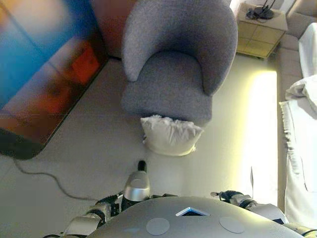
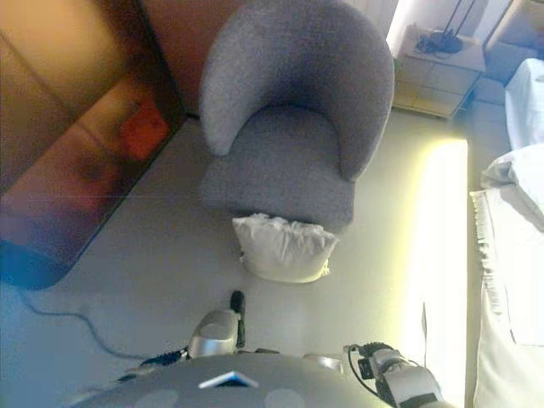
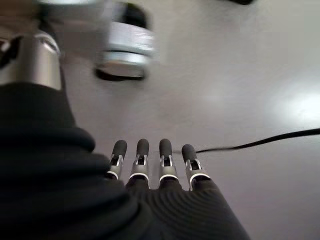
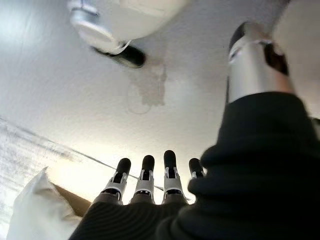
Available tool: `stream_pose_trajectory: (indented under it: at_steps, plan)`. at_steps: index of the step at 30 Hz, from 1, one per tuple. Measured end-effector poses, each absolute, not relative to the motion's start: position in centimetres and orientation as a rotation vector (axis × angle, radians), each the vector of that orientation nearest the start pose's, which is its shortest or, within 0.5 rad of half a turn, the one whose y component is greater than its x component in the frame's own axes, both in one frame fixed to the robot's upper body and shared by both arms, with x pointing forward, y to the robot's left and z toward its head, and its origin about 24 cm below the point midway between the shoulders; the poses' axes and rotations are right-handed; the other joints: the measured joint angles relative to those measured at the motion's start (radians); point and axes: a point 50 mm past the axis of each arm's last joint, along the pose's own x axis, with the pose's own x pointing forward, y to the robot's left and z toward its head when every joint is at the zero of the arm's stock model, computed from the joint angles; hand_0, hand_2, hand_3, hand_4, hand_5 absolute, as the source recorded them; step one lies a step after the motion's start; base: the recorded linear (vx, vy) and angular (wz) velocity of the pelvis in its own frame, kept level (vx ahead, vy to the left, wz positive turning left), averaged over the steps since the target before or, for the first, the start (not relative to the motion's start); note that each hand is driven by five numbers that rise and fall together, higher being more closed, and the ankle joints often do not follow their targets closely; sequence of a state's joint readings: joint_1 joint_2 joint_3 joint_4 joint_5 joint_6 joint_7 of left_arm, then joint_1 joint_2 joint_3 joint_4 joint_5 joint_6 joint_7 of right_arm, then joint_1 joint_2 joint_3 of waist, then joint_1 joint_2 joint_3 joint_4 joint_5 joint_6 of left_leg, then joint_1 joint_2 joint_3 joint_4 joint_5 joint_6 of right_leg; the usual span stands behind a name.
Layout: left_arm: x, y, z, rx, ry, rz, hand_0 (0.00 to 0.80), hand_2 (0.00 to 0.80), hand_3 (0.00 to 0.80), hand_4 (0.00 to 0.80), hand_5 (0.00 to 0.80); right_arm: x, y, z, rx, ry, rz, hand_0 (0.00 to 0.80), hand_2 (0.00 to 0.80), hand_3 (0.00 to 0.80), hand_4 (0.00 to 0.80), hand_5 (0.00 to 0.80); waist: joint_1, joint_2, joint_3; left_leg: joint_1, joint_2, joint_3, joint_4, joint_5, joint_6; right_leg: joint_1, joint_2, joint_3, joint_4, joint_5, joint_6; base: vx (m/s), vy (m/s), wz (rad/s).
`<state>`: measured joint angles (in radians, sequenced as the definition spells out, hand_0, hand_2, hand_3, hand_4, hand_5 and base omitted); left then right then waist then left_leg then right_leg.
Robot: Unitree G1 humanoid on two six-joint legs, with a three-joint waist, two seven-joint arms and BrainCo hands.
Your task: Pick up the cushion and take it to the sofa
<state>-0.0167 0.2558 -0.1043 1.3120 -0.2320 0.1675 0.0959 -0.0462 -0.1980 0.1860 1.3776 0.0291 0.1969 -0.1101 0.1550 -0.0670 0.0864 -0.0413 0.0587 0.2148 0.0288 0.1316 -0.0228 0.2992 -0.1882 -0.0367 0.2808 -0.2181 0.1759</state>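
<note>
A cream-white cushion (image 1: 170, 135) stands on the pale floor, leaning against the front of a grey armchair (image 1: 173, 64). It also shows in the right eye view (image 2: 283, 246). Both arms hang low at my sides, well short of the cushion. My left hand (image 3: 155, 182) shows in the left wrist view with straight fingers over bare floor and holds nothing. My right hand (image 4: 145, 192) shows in the right wrist view with straight fingers and is also empty.
A sofa draped in white cloth (image 1: 302, 129) runs along the right side. A small wooden side table (image 1: 260, 29) stands at the back right. A large dark panel (image 1: 44, 74) lies at the left, with a cable (image 1: 44, 176) on the floor.
</note>
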Motion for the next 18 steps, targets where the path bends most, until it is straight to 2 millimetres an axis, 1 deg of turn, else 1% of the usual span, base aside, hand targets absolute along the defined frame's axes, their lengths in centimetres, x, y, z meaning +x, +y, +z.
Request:
stream_pose_trajectory:
  at_steps: [1,2,3,4,5,6,7,8,9,10,11,12,13,14,16,17,18]
  plan:
    - [7.2,25.3,-16.2,0.153,1.417,0.311,0.0,0.0,0.0,0.0,0.0,5.8,-22.5,-17.1,-0.359,1.511,-0.102,0.0,0.0,0.0,0.0,0.0,-0.003,-0.008,-0.011,0.01,-0.012,0.003,-0.001,-0.021,0.003,-0.026,-0.01,-0.014,0.057,0.021,0.004,0.326,0.119,0.22]
    - [8.2,25.3,-16.0,0.163,1.397,0.296,0.0,0.0,0.0,0.0,0.0,6.1,-22.3,-17.1,-0.355,1.497,-0.099,0.0,0.0,0.0,0.0,0.0,-0.001,-0.017,-0.02,0.02,-0.024,0.002,-0.004,-0.041,-0.008,-0.042,-0.02,-0.022,0.106,0.041,0.012,0.352,0.114,0.27]
    - [8.7,25.3,-15.9,0.179,1.386,0.279,0.0,0.0,0.0,0.0,0.0,6.1,-22.2,-17.1,-0.352,1.491,-0.097,0.0,0.0,0.0,0.0,0.0,-0.003,-0.013,-0.025,0.031,-0.029,-0.001,-0.012,-0.05,-0.004,-0.067,-0.029,-0.027,0.169,0.068,0.012,0.293,0.095,0.23]
    - [9.0,25.3,-15.9,0.183,1.384,0.271,0.0,0.0,0.0,0.0,0.0,6.6,-22.1,-17.1,-0.349,1.472,-0.096,0.0,0.0,0.0,0.0,0.0,-0.004,-0.005,-0.03,0.047,-0.024,-0.004,-0.023,-0.057,0.005,-0.098,-0.025,-0.028,0.224,0.127,0.014,0.293,0.039,0.07]
    - [9.1,25.1,-15.9,0.201,1.389,0.252,0.0,0.0,0.0,0.0,0.0,6.9,-22.2,-17.0,-0.349,1.455,-0.1,0.0,0.0,0.0,0.0,0.0,-0.01,0.024,-0.034,0.067,-0.009,-0.005,-0.031,-0.078,0.028,-0.141,-0.011,-0.031,0.299,0.217,0.012,0.215,-0.06,-0.06]
    - [8.8,25.0,-16.0,0.206,1.402,0.245,0.0,0.0,0.0,0.0,0.0,7.2,-22.4,-16.9,-0.345,1.444,-0.108,0.0,0.0,0.0,0.0,0.0,-0.018,0.056,-0.033,0.094,0.009,-0.01,-0.051,-0.08,0.028,-0.199,-0.016,-0.042,0.396,0.266,0.005,0.201,-0.152,-0.12]
    - [8.2,25.1,-16.1,0.209,1.422,0.252,0.0,0.0,0.0,0.0,0.0,7.6,-22.4,-16.8,-0.335,1.43,-0.116,0.0,0.0,0.0,0.0,0.0,-0.026,0.067,-0.041,0.102,0.012,-0.014,-0.059,-0.089,0.017,-0.247,-0.031,-0.067,0.42,0.193,0.002,0.178,-0.201,-0.08]
    - [7.8,25.4,-16.1,0.215,1.439,0.261,0.0,0.0,0.0,0.0,0.0,8.1,-22.4,-16.8,-0.328,1.411,-0.12,0.0,0.0,0.0,0.0,0.0,-0.034,0.069,-0.043,0.097,0.01,-0.012,-0.063,-0.095,0.017,-0.287,-0.046,-0.076,0.385,0.128,0.001,0.143,-0.24,-0.02]
    - [7.7,25.5,-16.0,0.219,1.449,0.267,0.0,0.0,0.0,0.0,0.0,8.3,-22.5,-16.7,-0.33,1.402,-0.122,0.0,0.0,0.0,0.0,0.0,-0.046,0.069,-0.041,0.108,0.012,-0.01,-0.075,-0.094,0.016,-0.335,-0.059,-0.1,0.323,0.083,0.0,0.108,-0.264,-0.03]
    - [7.6,25.5,-16.0,0.213,1.458,0.28,0.0,0.0,0.0,0.0,0.0,8.6,-22.6,-16.6,-0.337,1.392,-0.122,0.0,0.0,0.0,0.0,0.0,-0.055,0.074,-0.038,0.106,0.018,-0.009,-0.078,-0.094,0.016,-0.372,-0.066,-0.126,0.239,0.065,-0.003,0.087,-0.297,-0.02]
    - [7.6,25.3,-16.1,0.207,1.463,0.286,0.0,0.0,0.0,0.0,0.0,9.1,-22.8,-16.4,-0.348,1.374,-0.12,0.0,0.0,0.0,0.0,0.0,-0.064,0.079,-0.034,0.104,0.023,-0.01,-0.081,-0.094,0.016,-0.392,-0.071,-0.141,0.136,0.072,0.003,0.109,-0.338,0.01]
    - [7.6,25.2,-16.1,0.21,1.47,0.286,0.0,0.0,0.0,0.0,0.0,9.5,-22.9,-16.3,-0.357,1.356,-0.116,0.0,0.0,0.0,0.0,0.0,-0.074,0.074,-0.03,0.102,0.023,-0.008,-0.084,-0.094,0.015,-0.418,-0.082,-0.144,0.048,0.086,0.014,0.125,-0.342,0.1]
    - [7.6,25.1,-16.1,0.211,1.475,0.287,0.0,0.0,0.0,0.0,0.0,9.4,-22.8,-16.4,-0.357,1.356,-0.114,0.0,0.0,0.0,0.0,0.0,-0.089,0.066,-0.026,0.1,0.024,-0.008,-0.086,-0.097,0.012,-0.431,-0.096,-0.146,-0.022,0.113,0.023,0.142,-0.344,0.14]
    - [7.4,25.1,-16.2,0.213,1.48,0.289,0.0,0.0,0.0,0.0,0.0,9.5,-22.8,-16.3,-0.356,1.351,-0.112,0.0,0.0,0.0,0.0,0.0,-0.101,0.052,-0.02,0.101,0.025,0.0,-0.088,-0.105,-0.005,-0.444,-0.114,-0.146,-0.085,0.152,0.037,0.148,-0.319,0.2]
    - [7.5,25.1,-16.1,0.217,1.473,0.296,0.0,0.0,0.0,0.0,0.0,9.8,-22.6,-16.3,-0.352,1.336,-0.107,0.0,0.0,0.0,0.0,0.0,-0.121,0.019,-0.003,0.107,0.026,0.0,-0.084,-0.113,-0.019,-0.472,-0.15,-0.136,-0.178,0.226,0.047,0.145,-0.297,0.22]
    - [7.6,25.2,-16.1,0.21,1.468,0.303,0.0,0.0,0.0,0.0,0.0,9.9,-22.5,-16.3,-0.349,1.331,-0.106,0.0,0.0,0.0,0.0,0.0,-0.124,0.006,0.007,0.116,0.033,-0.009,-0.089,-0.111,-0.037,-0.466,-0.159,-0.133,-0.205,0.259,0.043,0.149,-0.283,0.27]
    - [7.4,25.0,-16.2,0.201,1.463,0.304,0.0,0.0,0.0,0.0,0.0,9.9,-22.6,-16.3,-0.344,1.325,-0.111,0.0,0.0,0.0,0.0,0.0,-0.13,0.007,0.017,0.125,0.055,-0.038,-0.09,-0.112,-0.069,-0.45,-0.135,-0.136,-0.201,0.348,0.019,0.132,-0.241,0.35]
